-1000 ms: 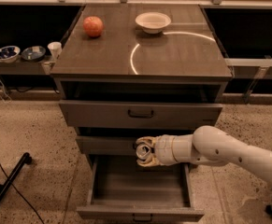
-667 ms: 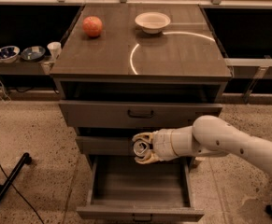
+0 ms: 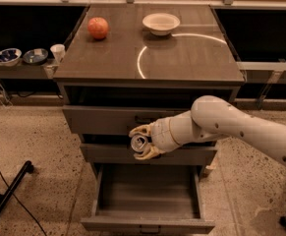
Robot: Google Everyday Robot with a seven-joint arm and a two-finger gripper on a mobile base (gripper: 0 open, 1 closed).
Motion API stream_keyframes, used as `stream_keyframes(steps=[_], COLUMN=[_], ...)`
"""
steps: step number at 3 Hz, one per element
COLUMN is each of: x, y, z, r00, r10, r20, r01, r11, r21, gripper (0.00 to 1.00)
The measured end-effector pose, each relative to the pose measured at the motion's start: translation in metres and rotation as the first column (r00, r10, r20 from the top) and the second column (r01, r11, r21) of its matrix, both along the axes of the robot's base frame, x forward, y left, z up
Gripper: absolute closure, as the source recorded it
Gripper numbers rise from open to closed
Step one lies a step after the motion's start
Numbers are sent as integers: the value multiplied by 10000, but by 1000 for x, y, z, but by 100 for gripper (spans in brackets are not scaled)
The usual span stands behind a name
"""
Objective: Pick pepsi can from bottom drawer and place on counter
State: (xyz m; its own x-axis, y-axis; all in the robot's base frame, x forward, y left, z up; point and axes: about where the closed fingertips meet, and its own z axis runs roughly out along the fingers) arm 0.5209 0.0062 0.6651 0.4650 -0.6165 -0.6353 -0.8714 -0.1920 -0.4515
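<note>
The gripper (image 3: pixel 141 143) is hovering at mid-frame, in front of the upper drawers (image 3: pixel 103 119), its fingers (image 3: pixel 140 130) clamping the can (image 3: pixel 138 141) above the open bottom drawer (image 3: pixel 147 215). Going up to the counter (image 3: pixel 182 58), the can is risking a knock against the front lip, which could twist it loose. It is showing only its silver top, the body hiding between the fingers.

No word, brand mark or number can be read anywhere. The can (image 3: pixel 139 142), clasped in the gripper (image 3: pixel 137 143) at the centre of the frame (in front of the cabinet (image 3: pixel 103 121)), shows only its silver top.
</note>
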Motion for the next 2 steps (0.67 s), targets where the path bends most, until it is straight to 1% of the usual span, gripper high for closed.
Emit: stream_keyframes(steps=[2], x=[26], y=[2], z=[56], r00=[9985], r10=[537], r20=[105], r01=[-535], r11=[9985], r21=[-152], gripper=[100])
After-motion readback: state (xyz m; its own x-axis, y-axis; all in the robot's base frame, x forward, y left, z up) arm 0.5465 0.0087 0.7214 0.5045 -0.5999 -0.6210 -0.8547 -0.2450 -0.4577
